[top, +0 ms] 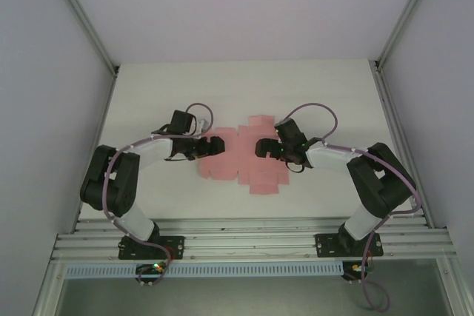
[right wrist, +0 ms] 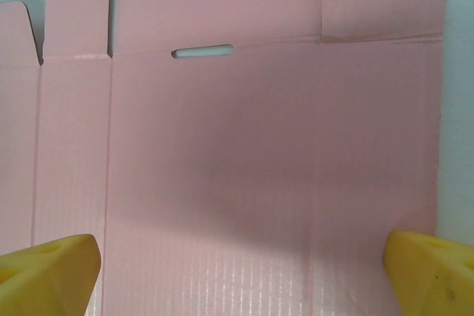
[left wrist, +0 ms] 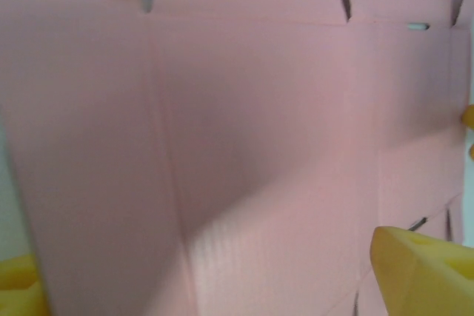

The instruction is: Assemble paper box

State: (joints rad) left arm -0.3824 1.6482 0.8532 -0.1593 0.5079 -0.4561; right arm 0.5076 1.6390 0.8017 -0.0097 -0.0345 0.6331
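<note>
Both ends of the paper box (top: 255, 172), a flat unfolded pink sheet on the table (top: 244, 86), are covered. The left fingers (left wrist: 422, 271) are spread wide with nothing clamped. One yellow tip sits at each lower corner of the left wrist view, and a creased panel lies beneath the gap. The right fingers (right wrist: 44, 275) are likewise wide open and empty, straddling a broad panel whose far crease carries a narrow slot (right wrist: 202, 52). Each pair seems set low over its own part of the sheet so that one can pin a panel down while the other raises a flap along a crease; no fold looks started yet. Whether any tip touches the cardboard cannot be told. From above, the wrists hide the tips and the cardboard directly under them. The left wrist view is so close and blurred that it is hard to say which panel lies below those fingers. Beyond the right fingers, the outer flaps are cut off at the frame's edge, so their full shape is unclear.
</note>
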